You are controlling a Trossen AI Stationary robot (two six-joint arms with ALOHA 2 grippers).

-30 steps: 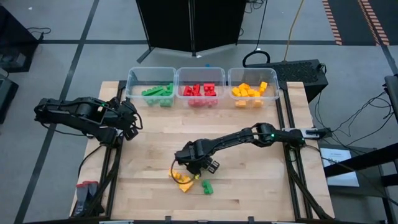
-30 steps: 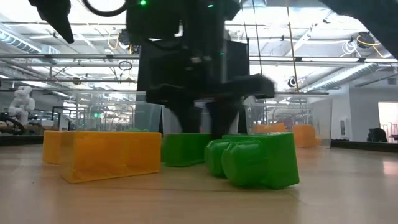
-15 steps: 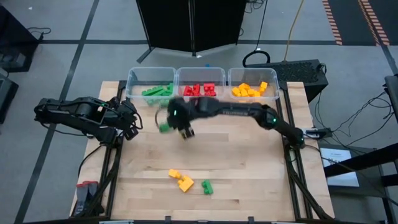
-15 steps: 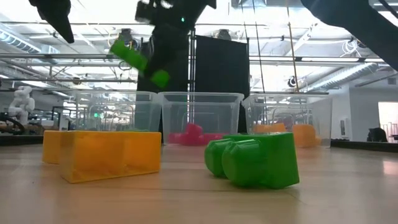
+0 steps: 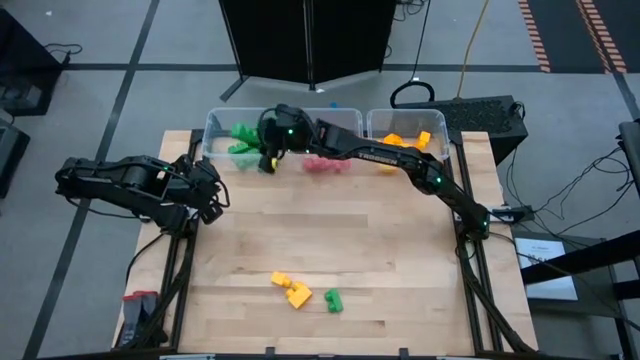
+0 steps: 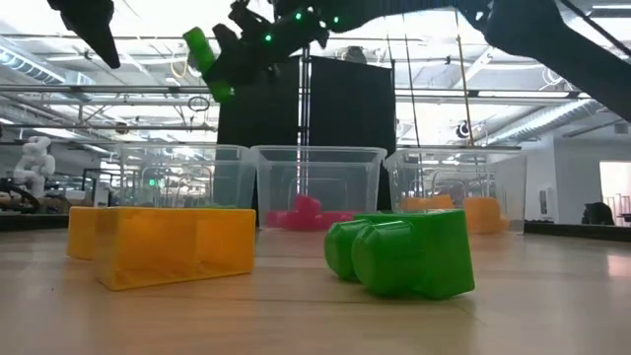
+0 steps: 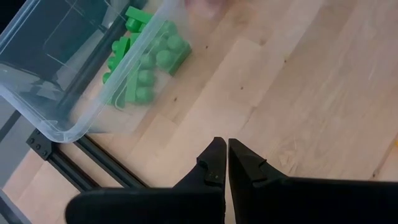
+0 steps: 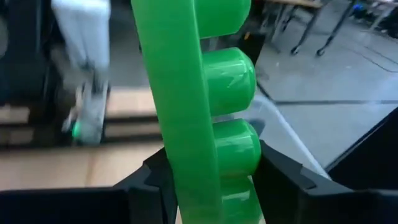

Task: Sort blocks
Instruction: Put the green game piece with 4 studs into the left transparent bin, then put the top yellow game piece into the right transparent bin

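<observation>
My right gripper (image 5: 258, 142) reaches over the far-left clear bin (image 5: 212, 125) and is shut on a long green block (image 5: 244, 131), which shows up close in the right wrist view (image 8: 199, 106) and high in the low view (image 6: 204, 57). Green blocks (image 7: 143, 68) lie in that bin. Two yellow blocks (image 5: 292, 290) and a green block (image 5: 332, 300) rest on the table near its front edge. My left gripper (image 7: 222, 158) hangs shut over the table's left side, holding nothing. My right gripper pinches the green block near one end, one finger (image 8: 152, 183) on its flat side, the other on its studded side (image 8: 239, 155). The fingers come from the table's right, almost level, across the block. The block sticks out past the fingertips, tilted, lifted clear above the bin.
The middle bin (image 5: 340, 113) holds red blocks and the right bin (image 5: 440, 120) yellow ones; all three stand along the far edge. My right arm stretches across the middle bin. In the low view a yellow block (image 6: 173, 242) and a green block (image 6: 404, 251) stand in front.
My right gripper has risen from beside the yellow blocks near the front edge and swung toward the far left, over the green bin, rolling as it went. The green block it holds has been lifted clear of the table and carried along.
</observation>
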